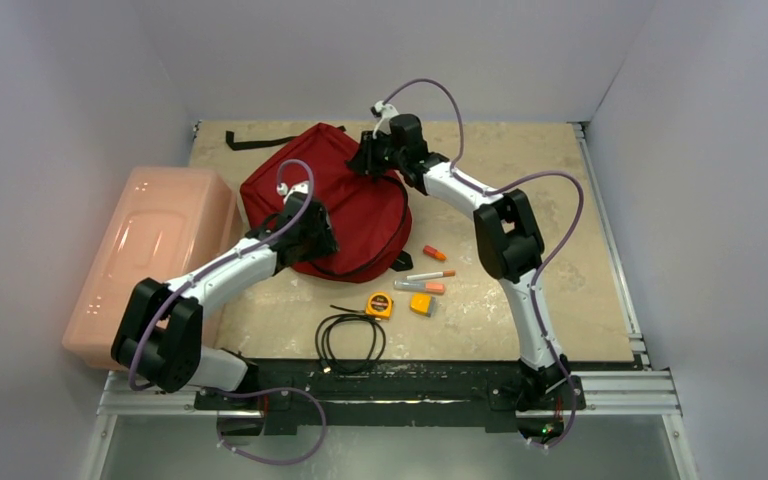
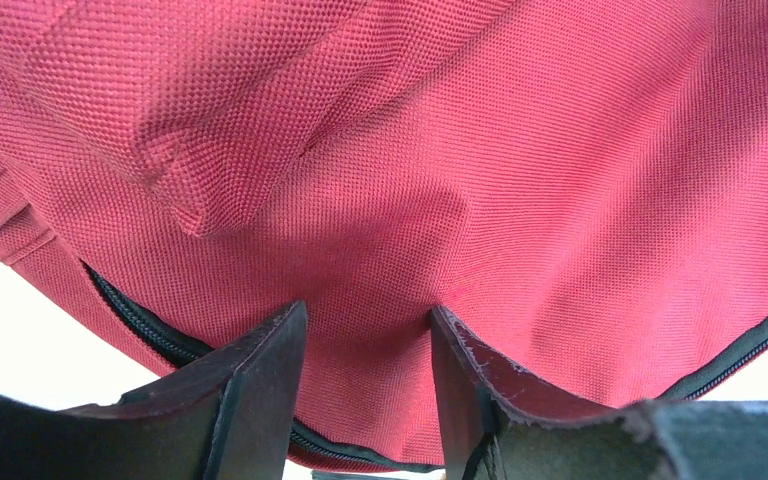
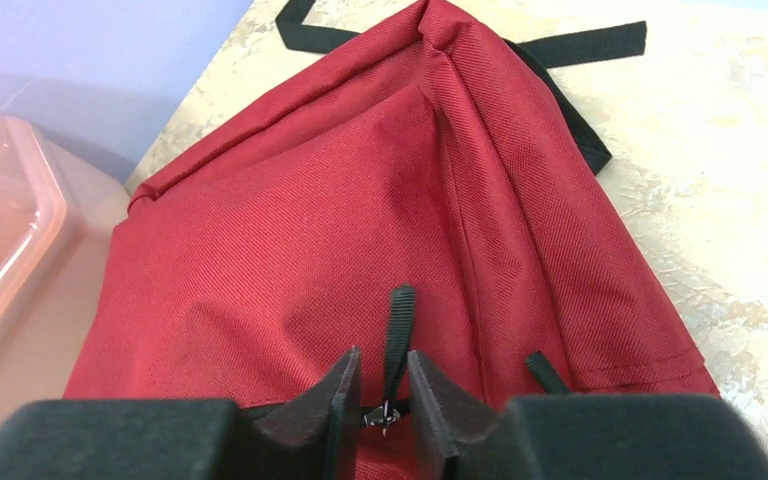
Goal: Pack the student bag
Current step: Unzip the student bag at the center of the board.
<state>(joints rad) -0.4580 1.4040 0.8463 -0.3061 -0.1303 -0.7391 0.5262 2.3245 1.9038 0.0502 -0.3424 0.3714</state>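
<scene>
Now the right hand (image 3: pixel 380 362) should close on the zipper pull (image 3: pixel 398 318) while the left hand (image 2: pixel 365 318) is part open over the student bag (image 2: pixel 520 180).

My left arm (image 1: pixel 222 272) reaches forward and inward from its base, with the elbow folded low at the near left and the forearm angling toward the middle. My left gripper (image 2: pixel 365 312) has its 2 fingers partly closed, and nothing is pinched between them. My right arm (image 1: pixel 508 238) rises from its base, bends at the elbow and stretches far forward and to the left. My right gripper (image 3: pixel 382 358) has its 2 fingers nearly together, closing around the zipper pull (image 3: pixel 397 325).
</scene>
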